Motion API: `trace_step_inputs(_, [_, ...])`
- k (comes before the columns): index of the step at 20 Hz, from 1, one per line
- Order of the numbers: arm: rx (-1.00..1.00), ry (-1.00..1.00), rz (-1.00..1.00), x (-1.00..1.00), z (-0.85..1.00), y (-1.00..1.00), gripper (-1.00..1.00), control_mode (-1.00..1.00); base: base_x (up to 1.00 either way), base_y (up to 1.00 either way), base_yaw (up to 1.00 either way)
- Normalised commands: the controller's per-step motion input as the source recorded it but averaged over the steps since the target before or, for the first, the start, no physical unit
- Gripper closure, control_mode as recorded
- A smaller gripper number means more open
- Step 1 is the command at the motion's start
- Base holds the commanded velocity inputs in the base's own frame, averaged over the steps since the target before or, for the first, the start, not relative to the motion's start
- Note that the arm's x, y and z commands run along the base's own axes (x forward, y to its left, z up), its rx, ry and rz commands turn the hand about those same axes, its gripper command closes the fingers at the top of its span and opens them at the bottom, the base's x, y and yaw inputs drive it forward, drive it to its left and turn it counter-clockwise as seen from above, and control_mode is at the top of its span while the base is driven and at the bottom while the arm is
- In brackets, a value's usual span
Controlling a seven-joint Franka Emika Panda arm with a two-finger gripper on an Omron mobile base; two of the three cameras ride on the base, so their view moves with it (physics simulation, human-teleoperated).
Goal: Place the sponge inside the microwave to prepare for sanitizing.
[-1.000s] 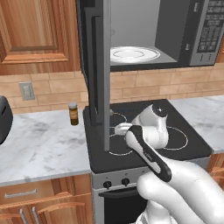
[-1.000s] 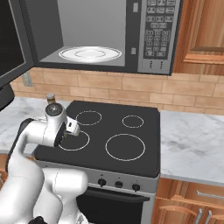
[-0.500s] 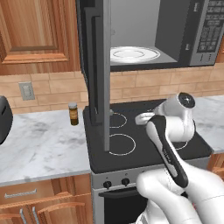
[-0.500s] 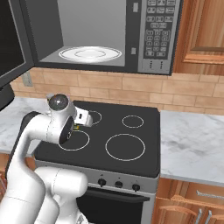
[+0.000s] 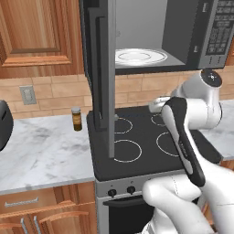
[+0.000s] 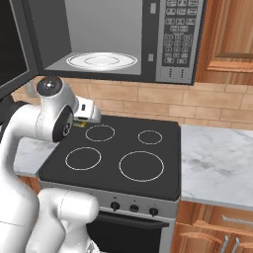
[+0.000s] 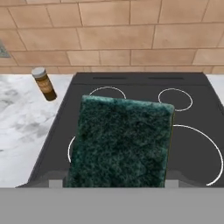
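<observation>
Since a second ago the arm has swung up and rightward from low over the stovetop's [image 5: 151, 146] front-left ring, and its wrist now rides higher, near the back burners.

Left base view: the microwave [image 5: 155, 34] hangs open above the stovetop, its door [image 5: 103, 73] swung out edge-on, the white round plate [image 5: 139, 56] bare inside. A brown jar [image 5: 77, 119] stands on the marble counter [image 5: 41, 153] to the left.

Right base view: the gripper [image 6: 85, 118] sits below the microwave's open mouth, over the stovetop's back-left corner, with a sliver of yellow sponge [image 6: 78, 125] peeking under it.

Hand view: the sponge (green scrub side facing the camera) lies between the two fingers, which clamp its sides; it hangs above the stovetop, the jar off to the upper left.
</observation>
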Motion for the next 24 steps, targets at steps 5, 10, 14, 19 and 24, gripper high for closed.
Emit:
trace_step_inputs(5, [0.04,-0.37,0.00,-0.49,0.61,-0.21,1.00,-1.00,0.00,0.00,0.00])
trace_step_inputs(10, [-0.09,-0.34,0.00,-0.35,0.83,0.00,1.00,-1.00,0.00,0.00,0.00])
trace_step_inputs(14, [-0.21,-0.15,0.00,-0.01,1.00,0.00,1.00,-1.00,0.00,0.00,0.00])
trace_step_inputs(19, [-0.20,-0.02,0.00,0.01,0.92,0.00,1.00,-1.00,0.00,0.00,0.00])
trace_step_inputs(24, [-0.06,0.24,-0.02,0.57,0.21,0.19,1.00,-1.00,0.00,0.00,0.00])
